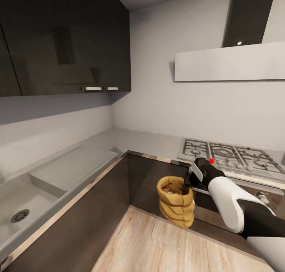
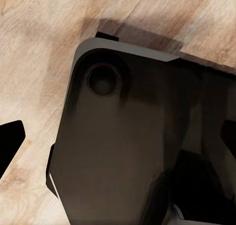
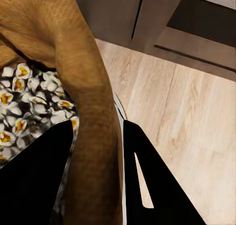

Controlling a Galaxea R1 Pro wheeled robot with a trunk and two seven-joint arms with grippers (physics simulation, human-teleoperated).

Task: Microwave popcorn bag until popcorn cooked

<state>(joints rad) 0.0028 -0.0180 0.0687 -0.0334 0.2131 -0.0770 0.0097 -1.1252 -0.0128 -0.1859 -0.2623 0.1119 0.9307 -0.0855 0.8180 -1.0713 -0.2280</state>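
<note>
The mustard-brown popcorn bag [image 1: 177, 204] hangs in the air in front of the dark cabinets, above the wooden floor. My right gripper [image 1: 190, 181] is shut on its thick rolled rim [image 3: 93, 151], one finger inside the mouth and one outside. Whitish popcorn [image 3: 29, 102] with yellow centres lies inside the bag. The grey countertop [image 1: 146, 142] runs in an L behind it. In the left wrist view my left gripper [image 2: 118, 139] is open, its dark fingertips [image 2: 11, 139] far apart, over my own dark base and the floor. The microwave is out of view.
A sink [image 1: 23, 202] with a drain is set in the counter at the left. A gas hob [image 1: 233, 156] sits at the right under a range hood [image 1: 229, 62]. Dark upper cabinets [image 1: 67, 38] hang at the left. Wooden floor [image 1: 166, 248] lies below.
</note>
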